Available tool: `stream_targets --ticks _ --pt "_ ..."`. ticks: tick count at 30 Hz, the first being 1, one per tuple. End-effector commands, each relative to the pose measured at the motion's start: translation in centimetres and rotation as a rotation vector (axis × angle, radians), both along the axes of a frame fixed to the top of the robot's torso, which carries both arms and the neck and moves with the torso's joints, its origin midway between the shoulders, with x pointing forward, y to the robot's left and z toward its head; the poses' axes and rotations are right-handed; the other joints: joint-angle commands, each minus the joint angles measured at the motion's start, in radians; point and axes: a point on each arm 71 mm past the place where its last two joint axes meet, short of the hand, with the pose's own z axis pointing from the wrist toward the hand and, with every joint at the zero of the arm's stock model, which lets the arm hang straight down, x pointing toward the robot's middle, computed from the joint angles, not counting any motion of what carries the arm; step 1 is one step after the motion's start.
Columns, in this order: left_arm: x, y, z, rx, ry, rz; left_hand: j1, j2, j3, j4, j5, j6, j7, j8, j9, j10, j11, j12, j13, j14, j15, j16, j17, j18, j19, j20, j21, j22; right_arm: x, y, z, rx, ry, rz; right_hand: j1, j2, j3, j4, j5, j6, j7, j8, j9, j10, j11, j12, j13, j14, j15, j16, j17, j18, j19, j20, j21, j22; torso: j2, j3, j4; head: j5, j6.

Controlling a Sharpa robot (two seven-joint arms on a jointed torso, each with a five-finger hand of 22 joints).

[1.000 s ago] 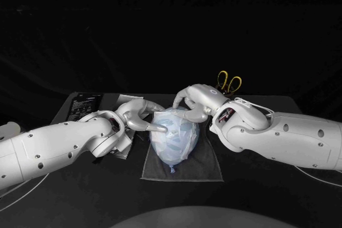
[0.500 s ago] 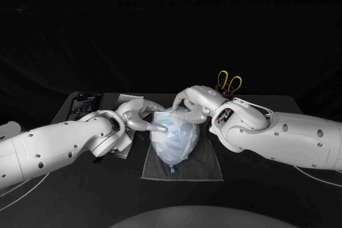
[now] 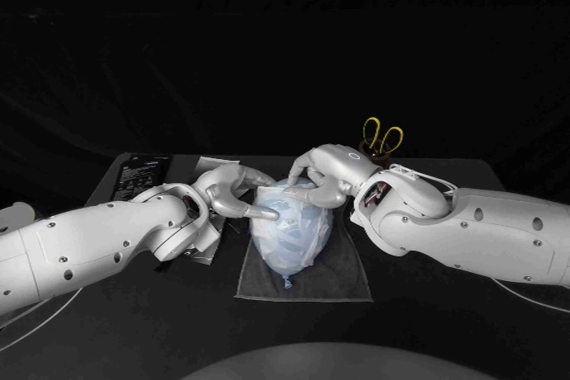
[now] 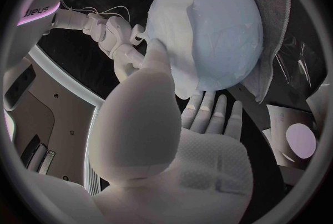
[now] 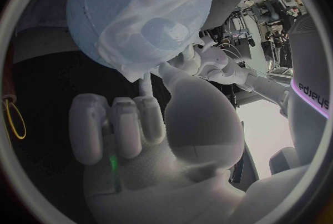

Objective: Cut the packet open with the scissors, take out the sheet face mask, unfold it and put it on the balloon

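Balloon (image 3: 289, 232) between left robot hand (image 3: 231, 194), right robot hand (image 3: 320, 174).

— What's lying mid-table?

— A pale blue balloon (image 3: 291, 236), on a grey cloth mat (image 3: 344, 283) spread over the black table (image 3: 457, 335). Its knot points to the near edge, and a thin white sheet mask (image 3: 271, 197) is draped over it.

— And the hands?

— The silver left hand (image 3: 231, 194) presses a finger against the balloon's left side. The silver right hand (image 3: 323, 175) curls its fingers onto the mask at the far end.

— Anything else?

— Yellow-handled scissors (image 3: 381, 137) stand handles-up behind the right hand. A silvery foil packet (image 3: 217, 164) and a black printed card (image 3: 140, 172) lie behind the left arm.
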Motion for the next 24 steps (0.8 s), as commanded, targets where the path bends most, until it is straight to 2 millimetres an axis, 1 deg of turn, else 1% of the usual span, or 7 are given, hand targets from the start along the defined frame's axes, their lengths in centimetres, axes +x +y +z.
stream_targets --ticks 1,4,6,8,12,15,24 --pt "-0.2 -0.2 -0.26 0.002 0.018 -0.012 0.01 0.004 0.005 -0.001 -0.004 0.003 0.044 0.003 0.001 0.004 0.002 -0.006 0.0 0.003 0.003 -0.003 -0.001 -0.009 0.008 -0.001 0.001 -0.002 -0.06 0.06 -0.28 -0.031 0.012 0.011 -0.008 0.0 -0.002 0.005 -0.003 -0.003 0.003 -0.004 0.001 0.074 0.007 0.0 0.226 0.108 -0.001 0.004 0.263 0.002 0.07 0.003 -0.006 0.232 0.0 -0.0005 0.0002 0.0 0.0" --pt "-0.21 -0.23 -0.25 0.001 0.018 -0.014 0.01 0.004 0.005 -0.001 -0.004 0.003 0.044 0.003 0.001 0.004 0.002 -0.006 0.0 0.003 0.003 -0.003 -0.001 -0.009 0.008 -0.001 0.001 -0.002 0.07 0.04 -0.32 -0.044 0.001 0.009 0.008 0.001 0.001 -0.001 -0.002 -0.002 0.001 -0.006 0.004 0.073 0.006 -0.001 0.225 0.108 -0.001 0.004 0.263 0.001 0.07 0.004 -0.006 0.232 0.0 -0.0005 0.0003 0.0 0.0" --pt "-0.22 -0.25 -0.25 0.001 0.018 -0.014 0.01 0.004 0.007 -0.001 -0.004 0.003 0.045 0.003 0.0 0.003 0.003 -0.007 0.0 0.003 0.003 -0.004 -0.001 -0.009 0.007 -0.001 0.001 -0.002 0.19 0.02 -0.33 -0.051 -0.01 0.006 0.078 0.027 0.039 -0.037 -0.005 0.008 -0.007 -0.004 0.01 0.075 -0.002 0.002 0.228 0.108 -0.006 0.004 0.263 0.001 0.071 0.002 -0.002 0.233 0.0 -0.0007 0.0004 -0.001 0.0" --pt "-0.24 -0.27 -0.25 0.001 0.018 -0.015 0.011 0.005 0.007 -0.001 -0.004 0.003 0.045 0.003 0.0 0.003 0.003 -0.008 0.0 0.003 0.003 -0.004 -0.001 -0.009 0.007 -0.001 0.001 -0.003 0.3 0.0 -0.32 -0.054 -0.021 0.002 0.114 0.042 0.063 -0.057 -0.005 0.015 -0.012 -0.002 0.014 0.076 -0.006 0.003 0.229 0.108 -0.01 0.004 0.263 0.0 0.073 -0.001 0.002 0.234 0.0 -0.0006 0.0009 -0.002 0.001" --pt "-0.25 -0.28 -0.24 0.0 0.019 -0.015 0.011 0.005 0.007 -0.001 -0.004 0.003 0.045 0.003 0.0 0.003 0.003 -0.008 0.0 0.003 0.003 -0.004 -0.001 -0.009 0.007 -0.001 0.001 -0.003 0.52 -0.02 -0.24 -0.055 -0.049 -0.004 0.161 0.061 0.101 -0.092 -0.006 0.032 -0.023 0.008 0.025 0.084 -0.015 0.013 0.238 0.108 -0.017 0.004 0.263 -0.001 0.075 -0.007 0.009 0.236 0.0 -0.0004 0.001 -0.002 0.001" --pt "-0.27 -0.29 -0.24 0.0 0.019 -0.016 0.011 0.005 0.007 -0.001 -0.004 0.003 0.045 0.003 0.0 0.003 0.003 -0.008 0.0 0.003 0.003 -0.004 -0.001 -0.009 0.007 -0.001 0.001 -0.003 0.64 0.01 -0.18 -0.054 -0.066 -0.009 0.176 0.067 0.119 -0.11 -0.006 0.035 -0.027 0.015 0.034 0.087 -0.019 0.017 0.241 0.108 -0.021 0.004 0.263 -0.002 0.076 -0.012 0.012 0.237 0.001 -0.0005 0.0006 -0.002 0.001" --pt "-0.32 -0.3 -0.22 0.0 0.02 -0.017 0.011 0.004 0.008 -0.001 -0.004 0.002 0.045 0.003 0.0 0.004 0.003 -0.009 0.0 0.001 0.003 -0.006 -0.001 -0.009 0.007 -0.001 0.001 -0.004 0.88 0.01 0.03 -0.034 -0.1 -0.022 0.177 0.086 0.154 -0.125 -0.006 0.034 -0.027 0.033 0.054 0.1 -0.02 0.036 0.256 0.108 -0.024 0.004 0.263 -0.005 0.08 -0.016 0.023 0.24 0.001 -0.0002 0.0003 -0.002 0.0"
